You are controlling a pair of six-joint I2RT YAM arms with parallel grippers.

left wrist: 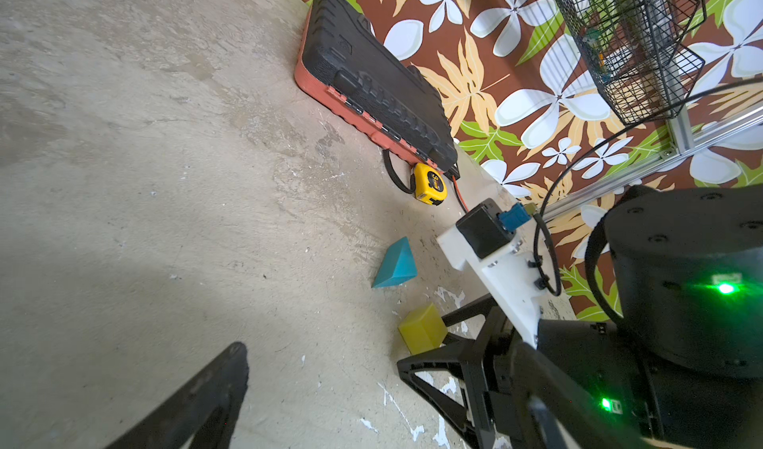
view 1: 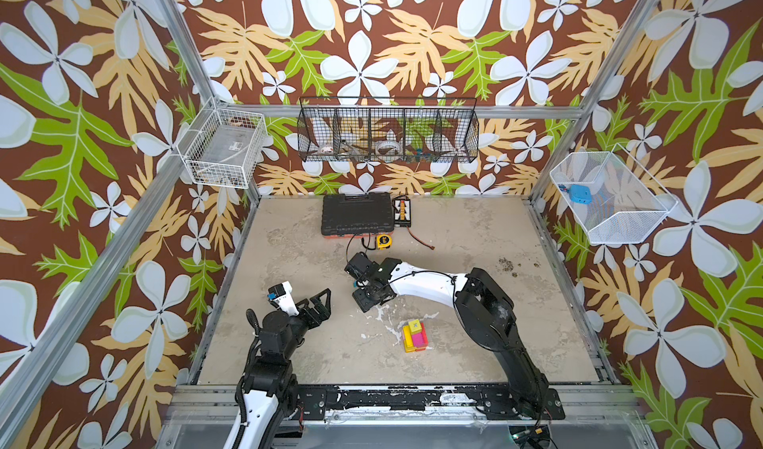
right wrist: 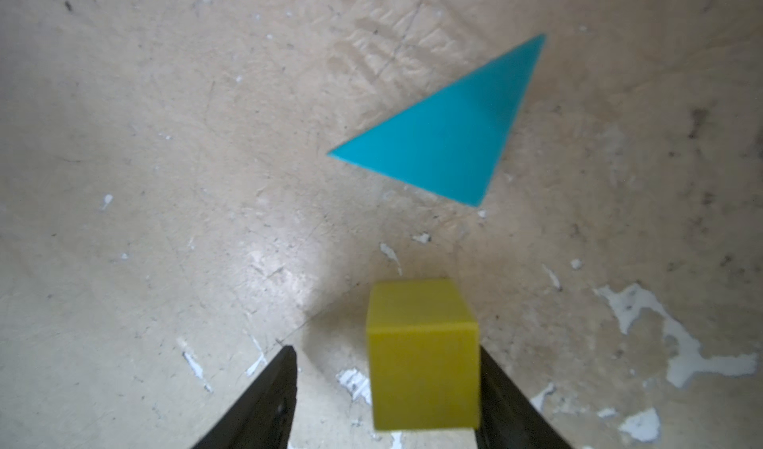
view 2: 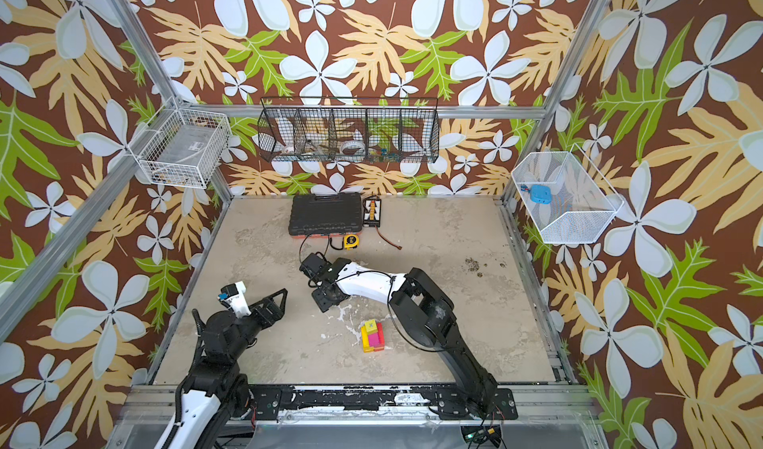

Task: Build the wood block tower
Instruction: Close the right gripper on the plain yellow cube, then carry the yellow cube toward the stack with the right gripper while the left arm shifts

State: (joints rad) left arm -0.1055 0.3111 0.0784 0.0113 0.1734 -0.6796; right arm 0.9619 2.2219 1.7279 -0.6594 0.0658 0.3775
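Note:
A yellow cube (right wrist: 423,356) sits on the floor between the fingers of my right gripper (right wrist: 388,348). One finger lies against the cube's side and a gap shows on the other side, so the gripper is open. A teal triangular wedge (right wrist: 446,137) lies flat just beyond the cube, also visible in the left wrist view (left wrist: 394,267) near the cube (left wrist: 421,329). In both top views the right gripper (view 1: 365,296) (view 2: 326,298) hides both blocks. The tower (view 1: 415,335) (view 2: 373,335), yellow, pink, magenta and orange, stands nearer the front. My left gripper (view 1: 324,302) (left wrist: 371,385) hangs open and empty to the left.
A black tool case (view 1: 357,213), a yellow tape measure (view 1: 384,241) with black strap and a small charger board (view 1: 402,211) lie along the back wall. Wire baskets (view 1: 388,131) hang on the walls. White paint flecks (view 1: 386,317) mark the floor.

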